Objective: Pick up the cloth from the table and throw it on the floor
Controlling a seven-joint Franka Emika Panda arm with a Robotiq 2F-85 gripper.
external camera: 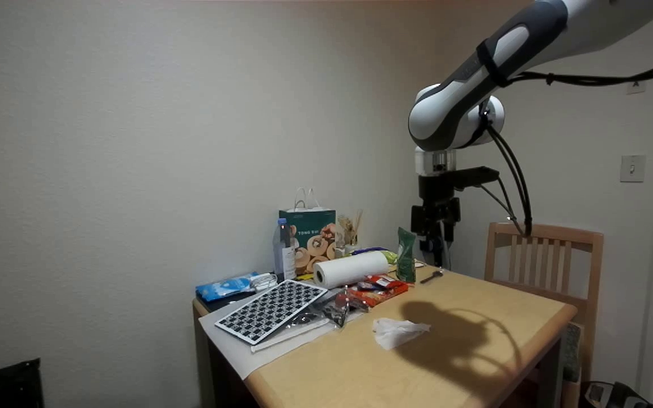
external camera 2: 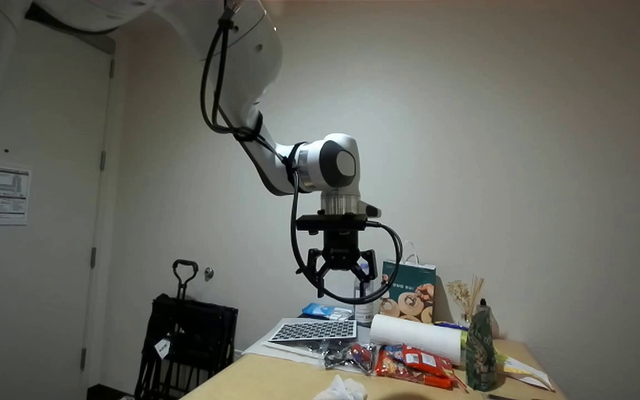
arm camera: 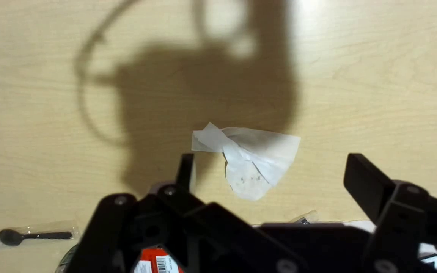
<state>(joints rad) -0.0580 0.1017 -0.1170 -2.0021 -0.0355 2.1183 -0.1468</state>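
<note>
White tissue-like cloth (arm camera: 247,159): lying crumpled on the worktop (external camera: 326,371), lower than the pincer (external camera 2: 341,288) and well apart from it; seen in the wrist view within the span of the jaws, but cannot tell whether squarely underneath.
Pincer: hanging over the worktop, pointing down, spread wide at the jaws, with hold of nothing.
Gap between pincer and cloth: plain in both exterior views; no contact, hence an early stage, as judged, no further than positioning.
Cloth folds: peaked upward, probably the best place for closing from above; pick-up not yet done, with lowering, gripping and lifting all left.
Worktop edge: to be passed afterwards, by judgement, with the cloth in hold; throw not yet done either.
Floor: no clear landing spot to be made out below the pincer, so cannot tell the place for letting go.
Paper-towel roll (external camera 2: 417,338), red snack packets (external camera 2: 428,358), wrapped black spoon (arm camera: 35,236): lower than the pincer and off to its sides, clear of the cloth; by judgement no part of the job.
</note>
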